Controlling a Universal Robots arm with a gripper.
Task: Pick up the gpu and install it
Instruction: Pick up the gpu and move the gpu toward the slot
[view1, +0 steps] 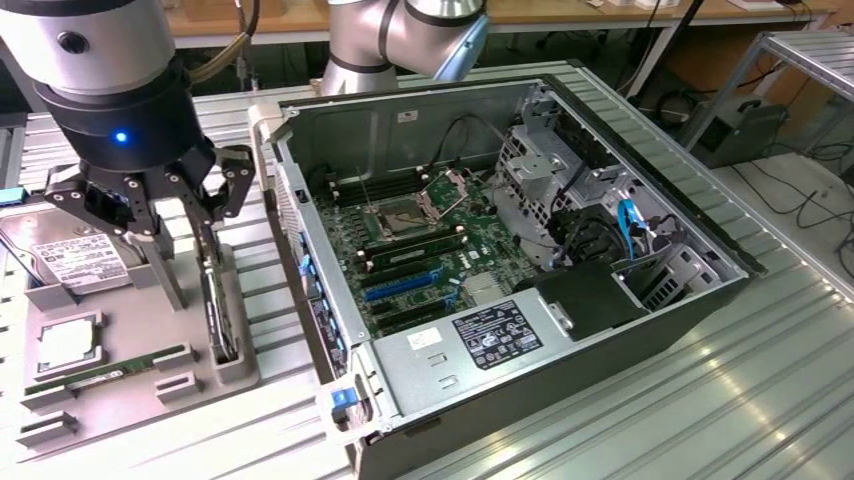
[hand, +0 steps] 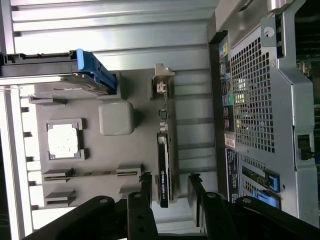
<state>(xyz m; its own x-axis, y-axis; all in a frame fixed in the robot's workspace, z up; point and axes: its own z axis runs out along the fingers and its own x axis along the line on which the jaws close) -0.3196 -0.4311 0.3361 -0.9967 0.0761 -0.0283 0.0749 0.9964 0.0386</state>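
The gpu (view1: 216, 300) stands on edge in a slot of the grey holder tray (view1: 134, 400), at the exterior view's left. It looks like a thin dark card, with its silver bracket end (hand: 161, 85) pointing away from me. My gripper (view1: 174, 212) hovers just above it, open. In the wrist view the gpu (hand: 163, 165) runs edge-on between my two black fingertips (hand: 146, 181), and my gripper (hand: 169, 182) straddles its near end without touching it. The open computer case (view1: 707, 270) lies beside the tray, its motherboard (view1: 427, 250) exposed.
The tray also holds a silver hard drive (view1: 74, 260), a CPU (view1: 67, 345), a RAM stick (view1: 107, 368) and a grey post (hand: 116, 117) next to the gpu. The case's perforated rear panel (hand: 255, 100) stands close on the gpu's other side. A ribbed metal table (view1: 641, 400) carries everything.
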